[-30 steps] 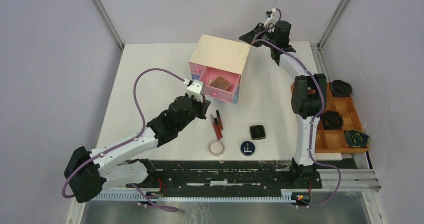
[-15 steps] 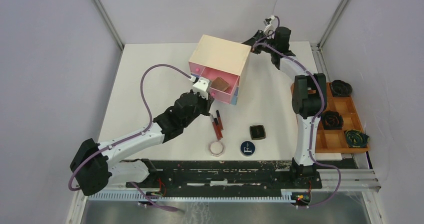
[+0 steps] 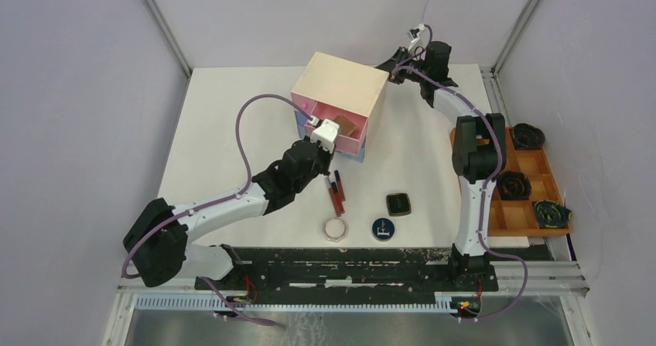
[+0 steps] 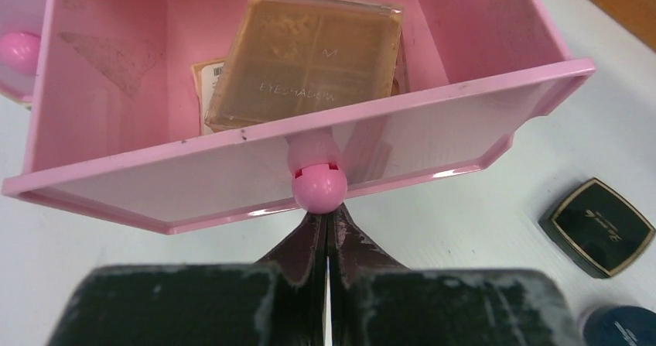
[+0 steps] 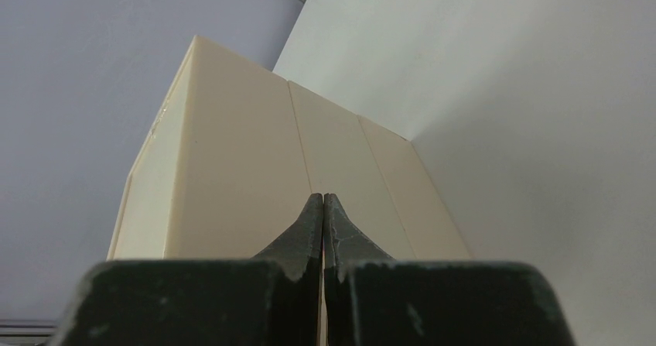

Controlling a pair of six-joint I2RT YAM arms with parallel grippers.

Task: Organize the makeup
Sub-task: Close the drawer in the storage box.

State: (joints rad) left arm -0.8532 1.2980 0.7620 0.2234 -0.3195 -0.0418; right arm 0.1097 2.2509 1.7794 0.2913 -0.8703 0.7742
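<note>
Closing step: drawer knob (image 4: 318, 189) is pressed by closed left gripper (image 4: 327, 220), box (image 5: 247, 160) braced by closed right gripper (image 5: 322, 203); straight push judged needed.

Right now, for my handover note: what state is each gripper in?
Left gripper: shut, empty, tips at the pink drawer knob.
Right gripper: shut, empty, at the beige box.

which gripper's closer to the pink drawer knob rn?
Left. The left gripper, shut, has its tips right at the pink knob; the right gripper, shut, is behind the beige box.
</note>
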